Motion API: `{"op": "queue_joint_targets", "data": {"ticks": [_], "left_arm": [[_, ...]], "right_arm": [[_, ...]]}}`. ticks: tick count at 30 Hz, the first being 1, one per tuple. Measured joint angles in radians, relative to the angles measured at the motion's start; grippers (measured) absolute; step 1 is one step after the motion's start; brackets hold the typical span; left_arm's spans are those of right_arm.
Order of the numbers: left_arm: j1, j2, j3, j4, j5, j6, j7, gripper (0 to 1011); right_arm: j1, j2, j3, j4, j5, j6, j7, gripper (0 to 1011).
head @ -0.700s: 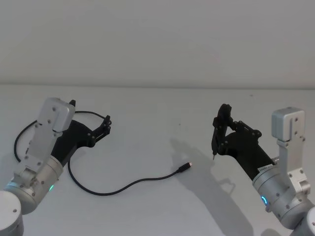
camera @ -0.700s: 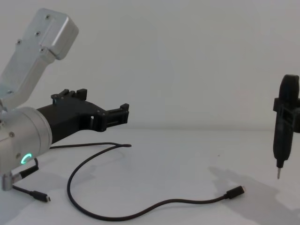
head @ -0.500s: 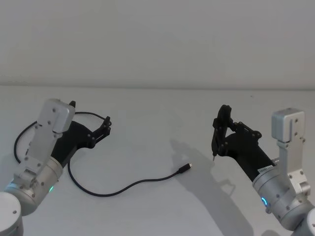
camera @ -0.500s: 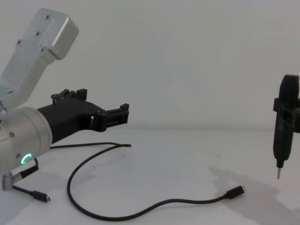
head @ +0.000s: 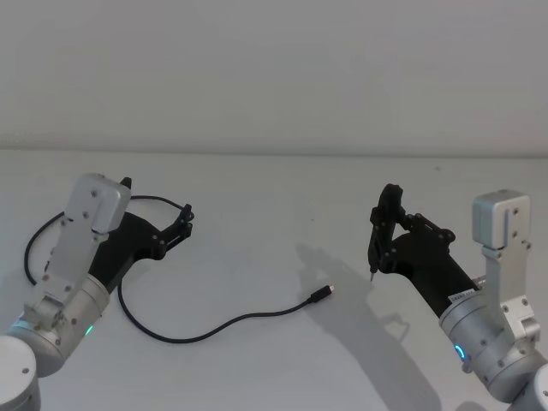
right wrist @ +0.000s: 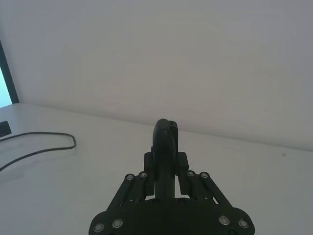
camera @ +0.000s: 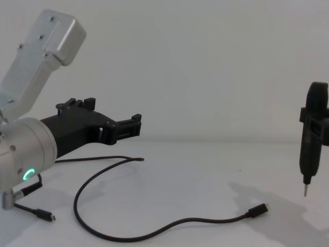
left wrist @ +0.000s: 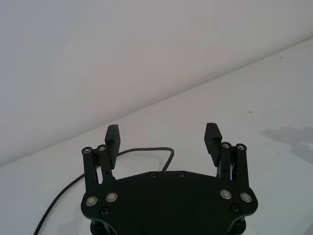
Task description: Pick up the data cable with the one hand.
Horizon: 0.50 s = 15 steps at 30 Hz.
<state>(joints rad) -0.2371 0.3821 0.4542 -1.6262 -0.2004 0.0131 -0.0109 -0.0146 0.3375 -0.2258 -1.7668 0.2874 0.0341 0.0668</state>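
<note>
The cable (head: 240, 318) lies loose on the bench (head: 274, 188), curving from beneath the left gripper (left wrist: 163, 138) at 9 o'clock to its plug (head: 322, 292) near the centre. That gripper hovers above it, fingers (left wrist: 212, 138) spread wide, holding nothing. At 3 o'clock the right gripper (head: 383, 244), raised off the bench, has its fingers closed on an upright pen tool (camera: 311, 139).
</note>
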Motion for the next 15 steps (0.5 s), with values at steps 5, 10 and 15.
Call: {"op": "queue_joint_targets", "data": {"ticks": [5,10,15], "left_arm": [[0.000,0.000,0.000,0.000,0.000,0.000,0.000,1005],[0.000,0.000,0.000,0.000,0.000,0.001,0.000,1004],[-0.002,0.002,0.001,0.000,-0.001,0.003,-0.013,1004]], "right_arm": [[0.000,0.000,0.000,0.000,0.000,0.000,0.000,275],[0.000,0.000,0.000,0.000,0.000,0.000,0.000,275],[0.000,0.000,0.000,0.000,0.000,0.000,0.000,275]]}}
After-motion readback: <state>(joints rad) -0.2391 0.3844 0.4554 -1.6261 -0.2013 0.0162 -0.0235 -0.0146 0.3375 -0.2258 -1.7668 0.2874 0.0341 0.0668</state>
